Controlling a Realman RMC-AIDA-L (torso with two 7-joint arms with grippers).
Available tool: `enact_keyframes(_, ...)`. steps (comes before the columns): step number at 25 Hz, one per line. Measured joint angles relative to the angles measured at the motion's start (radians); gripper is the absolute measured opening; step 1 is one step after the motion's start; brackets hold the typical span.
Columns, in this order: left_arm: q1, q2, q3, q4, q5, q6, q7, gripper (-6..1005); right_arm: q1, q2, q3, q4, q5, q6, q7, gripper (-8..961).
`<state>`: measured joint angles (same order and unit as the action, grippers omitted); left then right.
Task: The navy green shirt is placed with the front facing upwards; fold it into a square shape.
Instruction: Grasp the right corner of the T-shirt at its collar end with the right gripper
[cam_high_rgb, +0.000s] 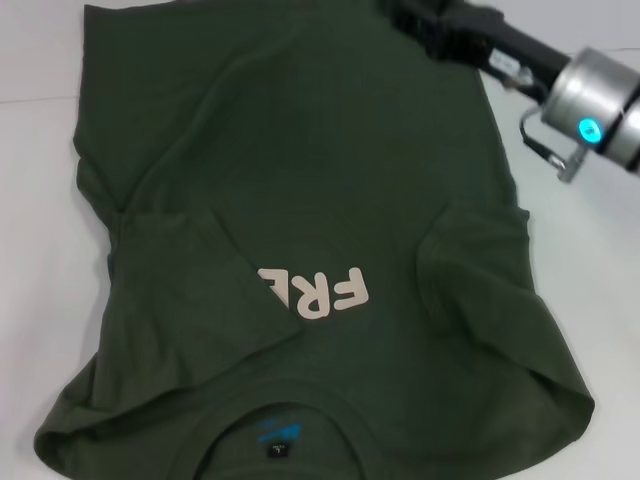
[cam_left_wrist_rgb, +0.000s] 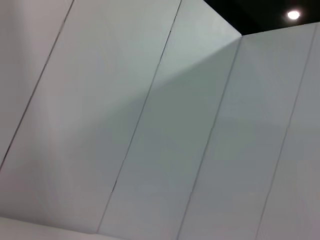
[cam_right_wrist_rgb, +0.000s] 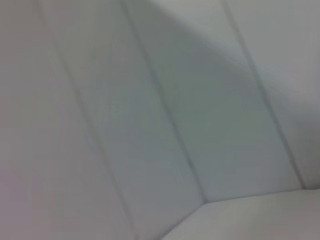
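**Both sleeves folded in, collar end waiting**

The shirt (cam_high_rgb: 320, 250) is lying flat on the white tabletop (cam_high_rgb: 30, 250), filling most of the head view. Its collar, with the blue print inside, is sitting at the near edge, and the hem is running toward the far edge, so the long axis is pointing straight away from the robot. The lettering is reading upside down from here, and only "FRE" is showing: the left sleeve seems to be folded over the chest, its diagonal edge covering the rest of the word.

The right arm (cam_high_rgb: 540, 75) is reaching in over the far right corner of the shirt, close to the hem. Its jaws are out of sight, so whether they are apart or together cannot be told. The left arm is not showing in the head view; both wrist cameras are facing only pale wall panels.

Judging from this, the fold at the collar end is the next step. To do it well, the arms should be pinching the two sides at the collar end, lifting only slightly, and keeping the new crease straight.
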<state>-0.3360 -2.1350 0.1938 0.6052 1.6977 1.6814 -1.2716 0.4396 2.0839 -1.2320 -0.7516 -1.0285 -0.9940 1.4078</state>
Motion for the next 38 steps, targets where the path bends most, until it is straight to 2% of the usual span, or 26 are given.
enact_keyframes(8, 0.029, -0.002, 0.03, 0.01, 0.061, 0.049, -0.072, 819, -0.141, 0.0, 0.029, -0.026, -0.073, -0.21, -0.023, 526)
enact_keyframes(14, 0.065, -0.011, 0.042, 0.044, 0.115, 0.103, -0.094, 829, -0.183, -0.008, 0.106, -0.033, -0.217, -0.358, 0.066, 776)
enact_keyframes(19, 0.087, -0.011, 0.045, 0.078, 0.22, 0.178, -0.111, 892, -0.197, -0.024, 0.221, -0.08, -0.455, -0.514, 0.195, 929)
enact_keyframes(25, 0.11, -0.01, 0.04, 0.117, 0.332, 0.239, -0.139, 904, -0.215, -0.027, 0.405, -0.167, -0.695, -0.675, 0.338, 926)
enact_keyframes(27, 0.116, -0.01, 0.04, 0.136, 0.365, 0.261, -0.14, 904, -0.215, -0.039, 0.518, -0.18, -0.781, -0.737, 0.381, 926)
enact_keyframes(28, 0.118, -0.01, 0.04, 0.146, 0.386, 0.269, -0.143, 905, -0.215, -0.039, 0.518, -0.18, -0.781, -0.737, 0.381, 926)
enact_keyframes(33, 0.118, -0.001, 0.043, 0.197, 0.502, 0.291, -0.159, 904, -0.208, -0.072, 0.635, -0.182, -0.952, -0.814, 0.454, 925)
enact_keyframes(38, 0.117, 0.003, 0.035, 0.21, 0.578, 0.297, -0.156, 904, -0.207, -0.078, 0.729, -0.185, -1.083, -0.868, 0.478, 925)
